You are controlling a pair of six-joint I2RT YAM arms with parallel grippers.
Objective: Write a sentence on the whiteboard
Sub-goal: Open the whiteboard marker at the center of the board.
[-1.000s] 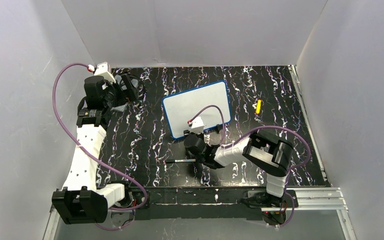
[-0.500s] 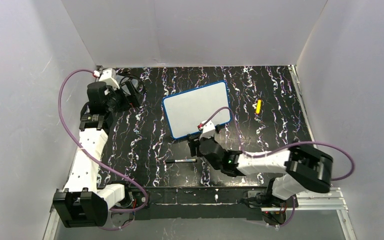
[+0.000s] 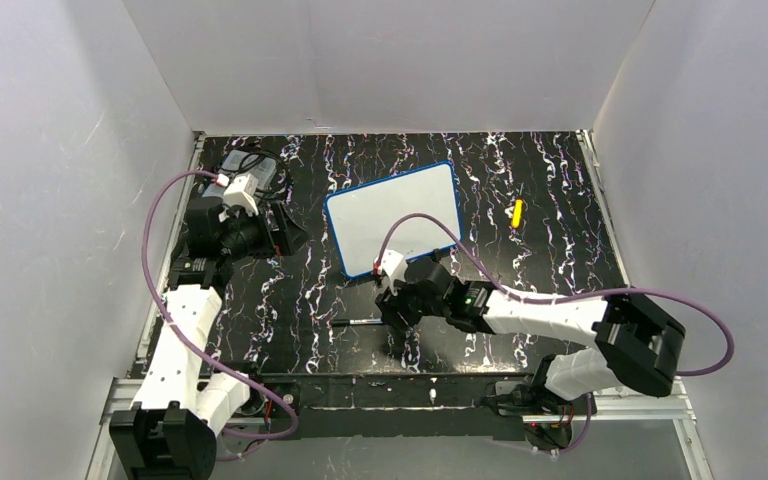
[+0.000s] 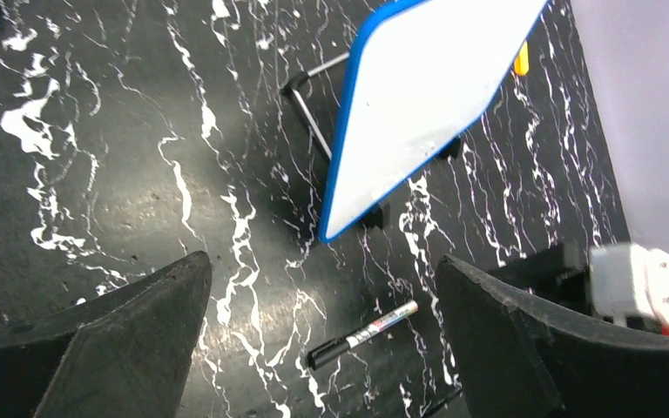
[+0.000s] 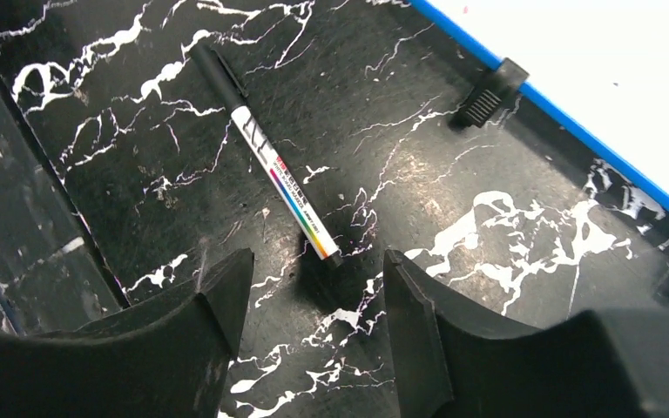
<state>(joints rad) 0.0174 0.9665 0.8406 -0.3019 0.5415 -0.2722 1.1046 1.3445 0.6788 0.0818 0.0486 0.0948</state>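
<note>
On the table (image 3: 280, 300) rest one whiteboard (image 3: 390, 215), one marker (image 3: 362, 322), one yellow piece (image 3: 517, 212).

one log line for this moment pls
phase: pre-grasp | right gripper: open, over marker | marker: lying on table | left gripper: open, empty | whiteboard: no writing visible

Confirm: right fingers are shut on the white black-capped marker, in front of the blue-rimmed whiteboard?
No: right fingers are open; the white black-capped marker lies loose on the table in front of the blue-rimmed whiteboard. Right wrist view shows it.

Black marbled table (image 3: 550, 180), seemingly pale-grey walls (image 3: 410, 60)
</note>
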